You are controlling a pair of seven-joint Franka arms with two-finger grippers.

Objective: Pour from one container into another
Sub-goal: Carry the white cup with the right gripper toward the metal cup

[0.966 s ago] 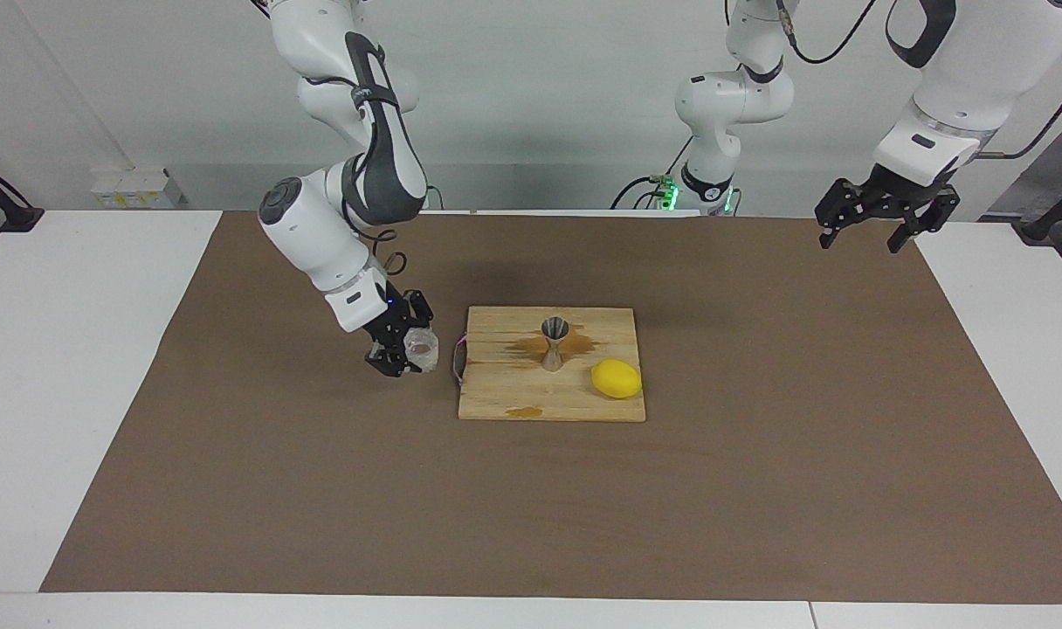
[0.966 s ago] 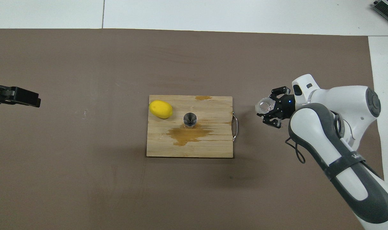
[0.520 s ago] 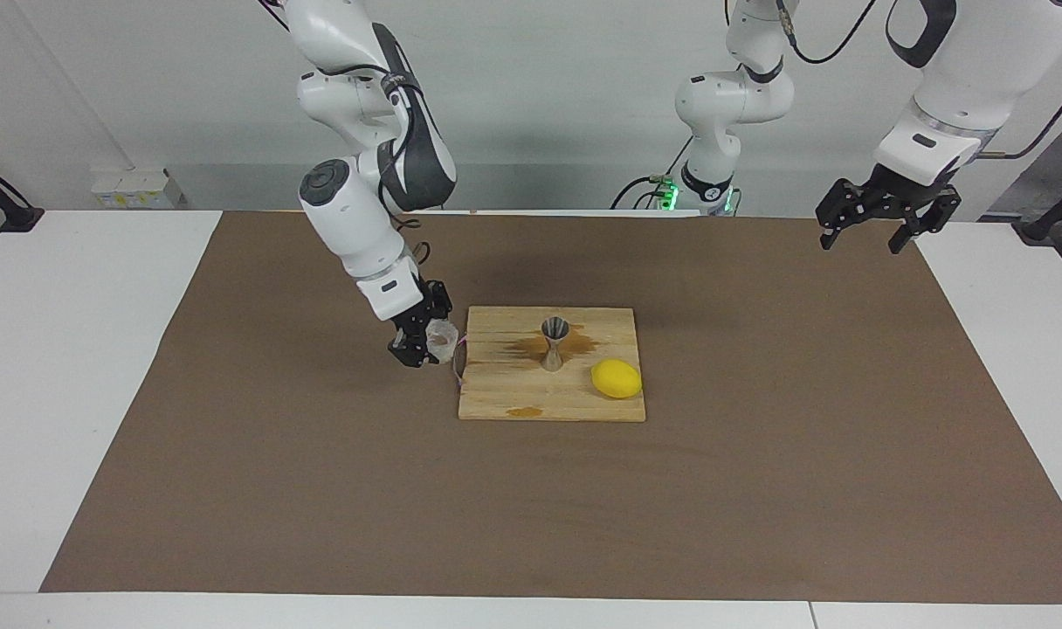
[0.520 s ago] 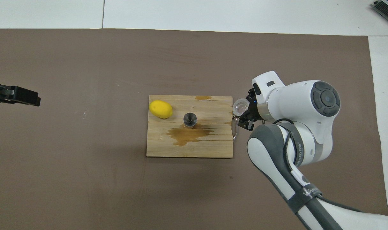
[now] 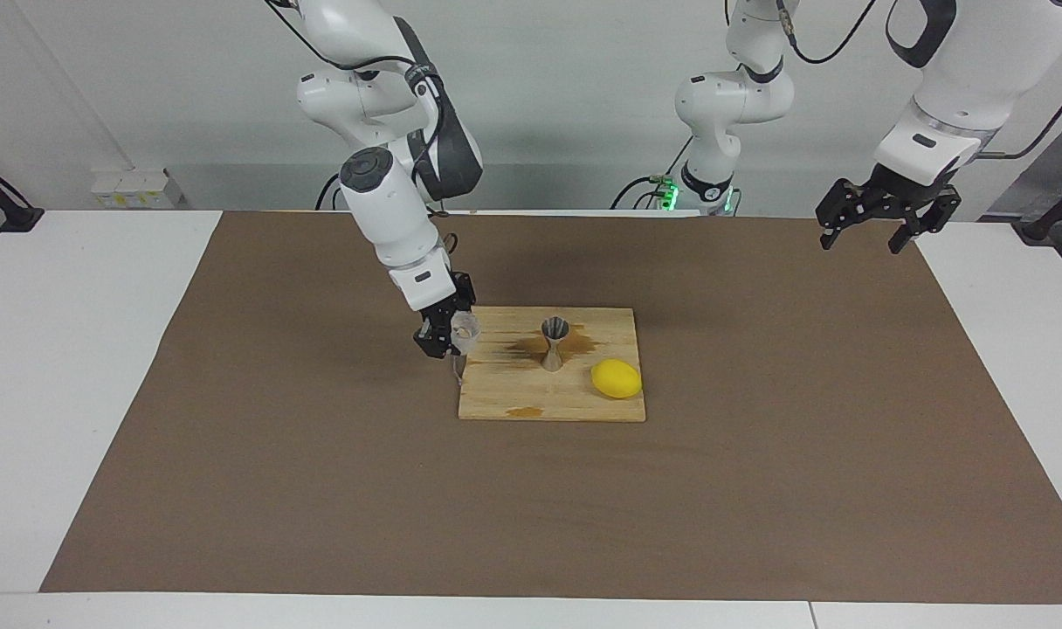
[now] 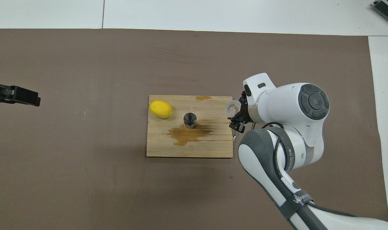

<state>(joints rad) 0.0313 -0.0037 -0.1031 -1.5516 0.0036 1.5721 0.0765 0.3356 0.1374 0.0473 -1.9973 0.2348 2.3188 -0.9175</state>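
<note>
Clear cup (image 5: 466, 329) sits gripped in the right gripper (image 5: 448, 336) over the board's (image 5: 575, 404) edge, seemingly upright; the jigger (image 5: 555, 343) stands mid-board; left gripper (image 5: 885, 220) waits spread

This is a robotics lab: two white Franka arms (image 5: 382, 201) work at a white table (image 5: 77, 349) covered by a brown mat (image 5: 758, 454), before a bare pale wall. A third, smaller robot arm (image 5: 727, 105) with loose cables and a green indicator light stands near the wall.
</note>
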